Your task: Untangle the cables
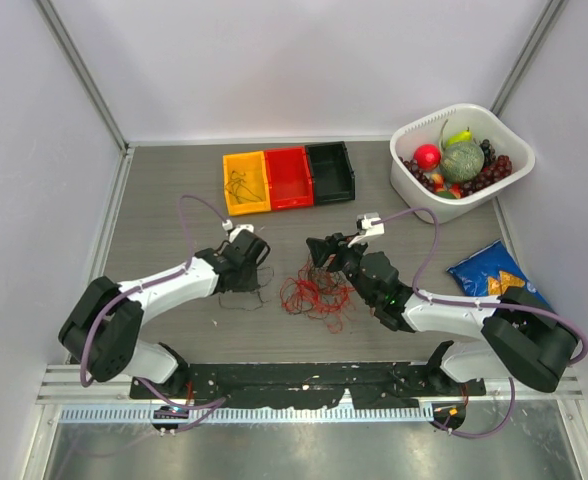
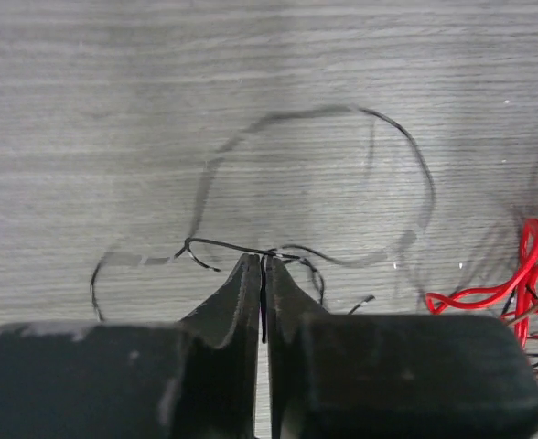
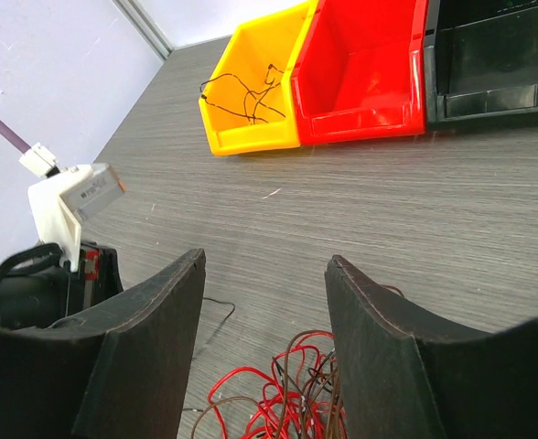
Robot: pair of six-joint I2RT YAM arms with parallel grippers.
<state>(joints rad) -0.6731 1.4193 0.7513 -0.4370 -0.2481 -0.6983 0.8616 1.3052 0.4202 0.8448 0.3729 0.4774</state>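
Pressed together, the fingers of the left gripper pinch a thin black cable right at their tips. The rest of that cable lies on the grey table in one wide, loose loop beyond the fingers, with a short free end curling just to the right of them. In the top view this gripper sits low over the table, left of centre.

The right gripper has its jaws spread wide and holds nothing. It hangs over the far edge of the heap of red cables, where a few brown strands are mixed among the red ones. From above, the right gripper is at the upper edge of that heap, which lies between the two arms. The same red loops show at the right border of the left wrist view, apart from the pinched black cable.

Further back, three bins stand side by side and touching: a yellow bin, a red bin and a black bin. Several dark cables lie curled inside the yellow one.

By the right wall, a blue snack bag lies flat, and a white basket of fruit stands in the far right corner.
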